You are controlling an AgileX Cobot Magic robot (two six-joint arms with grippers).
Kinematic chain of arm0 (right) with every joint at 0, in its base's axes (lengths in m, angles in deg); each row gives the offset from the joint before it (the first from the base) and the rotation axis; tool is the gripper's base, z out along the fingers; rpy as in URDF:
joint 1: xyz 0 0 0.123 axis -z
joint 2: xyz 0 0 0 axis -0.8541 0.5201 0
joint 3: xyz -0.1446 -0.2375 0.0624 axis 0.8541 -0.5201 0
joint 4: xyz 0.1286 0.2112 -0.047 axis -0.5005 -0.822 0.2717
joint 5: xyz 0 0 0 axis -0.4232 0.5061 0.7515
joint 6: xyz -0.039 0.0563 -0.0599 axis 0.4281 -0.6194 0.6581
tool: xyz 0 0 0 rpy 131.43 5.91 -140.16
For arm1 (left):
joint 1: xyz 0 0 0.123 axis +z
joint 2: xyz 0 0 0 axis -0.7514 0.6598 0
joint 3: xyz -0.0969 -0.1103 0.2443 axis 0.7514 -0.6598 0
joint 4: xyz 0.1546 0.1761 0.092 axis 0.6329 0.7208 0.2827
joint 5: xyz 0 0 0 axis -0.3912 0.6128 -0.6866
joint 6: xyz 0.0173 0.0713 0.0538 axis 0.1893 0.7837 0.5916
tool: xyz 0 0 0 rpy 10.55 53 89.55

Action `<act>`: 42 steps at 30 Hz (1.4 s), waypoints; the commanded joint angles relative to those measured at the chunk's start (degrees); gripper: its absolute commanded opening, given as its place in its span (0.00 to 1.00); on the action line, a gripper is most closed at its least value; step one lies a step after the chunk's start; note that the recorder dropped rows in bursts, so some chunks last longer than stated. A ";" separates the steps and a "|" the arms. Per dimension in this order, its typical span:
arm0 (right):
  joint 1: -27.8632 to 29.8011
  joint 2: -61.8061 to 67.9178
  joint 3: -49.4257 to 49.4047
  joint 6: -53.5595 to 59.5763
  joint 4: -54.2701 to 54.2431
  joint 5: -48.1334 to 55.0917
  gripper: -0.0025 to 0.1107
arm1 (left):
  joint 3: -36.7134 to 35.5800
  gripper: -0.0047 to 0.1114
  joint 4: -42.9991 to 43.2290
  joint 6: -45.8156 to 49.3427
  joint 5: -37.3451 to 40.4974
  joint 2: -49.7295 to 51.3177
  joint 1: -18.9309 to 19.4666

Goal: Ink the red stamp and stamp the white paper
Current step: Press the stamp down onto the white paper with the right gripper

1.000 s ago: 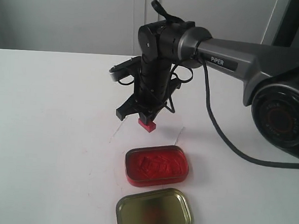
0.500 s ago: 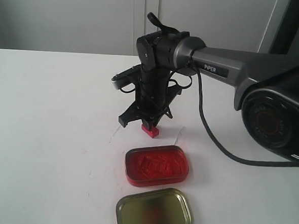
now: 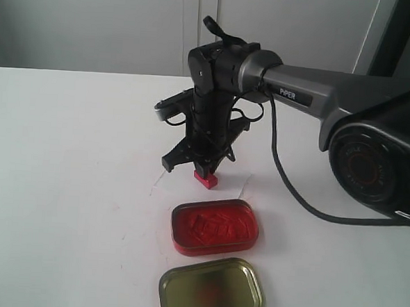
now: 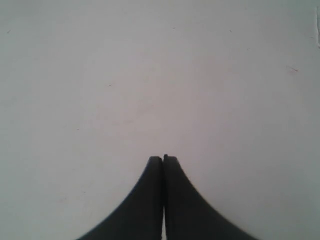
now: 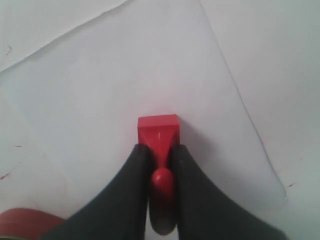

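Right tool [image 5: 160, 151] grips one red stamp [image 5: 158, 129]

- "PiPER" label [image 3: 295, 94]: white letters on a dark plate, on the grey link of the right arm [image 3: 338, 84], at about 2 o'clock from the centre of the exterior view.
- The tin [image 3: 214, 228], at 7 o'clock from the label: its red paste has a pressed pattern, too unclear to read.
- Both wrist views: no text can be read.
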 commanded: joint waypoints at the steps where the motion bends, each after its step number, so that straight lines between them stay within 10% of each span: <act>1: 0.15 5.62 -1.62 -0.41 -2.80 -1.98 0.02 | -0.56 0.04 0.01 -0.10 0.93 -0.20 0.04; 42: 0.15 7.33 -1.62 -0.41 -4.50 -2.93 0.02 | -0.56 0.04 0.01 -0.10 0.93 -0.20 0.04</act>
